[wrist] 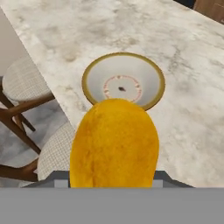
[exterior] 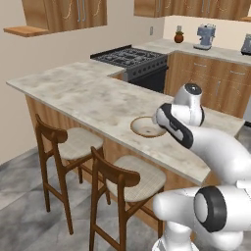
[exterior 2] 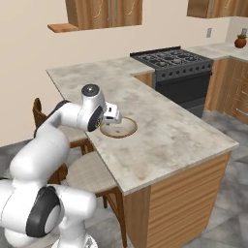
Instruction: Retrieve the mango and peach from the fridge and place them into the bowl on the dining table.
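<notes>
The mango [wrist: 114, 144] is seen large and close in the hand view, a yellow-orange rounded fruit clamped in the pincer [wrist: 113, 181], whose jaws are closed around it with the fingertips hidden behind the fruit. Beyond the fruit, the bowl [wrist: 124, 81] is set upright on the marbled surface [wrist: 183, 65], its pale inside bare and its tan rim partly covered by the top of the mango in that view. In the right base view, the pincer [exterior 2: 107, 121] is held just above the near-left rim of the bowl [exterior 2: 120, 129], and a sliver of yellow is made out under the hand. In the left base view, the bowl [exterior: 146, 127] is seen near the front edge of the surface [exterior: 83, 93], with the wrist of the white arm [exterior: 181, 117] placed just beside its right rim; the pincer itself is masked there by the wrist. Two wooden stools [exterior: 78, 147] with pale woven cushions are tucked under the near edge of the surface. A black gas stove [exterior 2: 177, 63] is set into the run of counter behind, well apart from the bowl. Whether the mango is touching the bowl cannot be told.
</notes>
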You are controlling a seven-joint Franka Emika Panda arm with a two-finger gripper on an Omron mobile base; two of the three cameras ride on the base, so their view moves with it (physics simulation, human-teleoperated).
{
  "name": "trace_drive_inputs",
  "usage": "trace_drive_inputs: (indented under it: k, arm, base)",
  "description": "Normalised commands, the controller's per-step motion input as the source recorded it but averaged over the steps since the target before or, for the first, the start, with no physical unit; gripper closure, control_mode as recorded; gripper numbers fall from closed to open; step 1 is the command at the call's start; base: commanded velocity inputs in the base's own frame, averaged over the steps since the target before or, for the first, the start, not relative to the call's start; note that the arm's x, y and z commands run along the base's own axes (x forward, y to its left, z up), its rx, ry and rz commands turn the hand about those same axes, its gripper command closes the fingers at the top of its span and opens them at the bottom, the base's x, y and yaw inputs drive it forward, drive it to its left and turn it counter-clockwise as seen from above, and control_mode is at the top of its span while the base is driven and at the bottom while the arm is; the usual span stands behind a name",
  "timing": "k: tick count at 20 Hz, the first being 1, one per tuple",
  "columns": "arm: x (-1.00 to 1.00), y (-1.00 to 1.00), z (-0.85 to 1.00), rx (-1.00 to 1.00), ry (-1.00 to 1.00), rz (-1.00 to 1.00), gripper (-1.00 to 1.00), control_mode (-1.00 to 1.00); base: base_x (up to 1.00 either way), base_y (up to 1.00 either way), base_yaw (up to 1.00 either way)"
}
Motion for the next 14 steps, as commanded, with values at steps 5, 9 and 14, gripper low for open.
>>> trace_drive_inputs:
  k: [5,9,14]
  arm:
    - [0.5,0.0,-0.26,0.0,0.0,-0.01,1.0,-1.0]
    - [0.5,0.0,-0.25,0.0,0.0,-0.01,1.0,-1.0]
    - [0.47,0.0,-0.21,0.0,0.0,-0.01,1.0,-1.0]
  base:
    - [0.0,0.0,0.0]
    - [0.0,0.0,0.0]
    - [0.0,0.0,0.0]
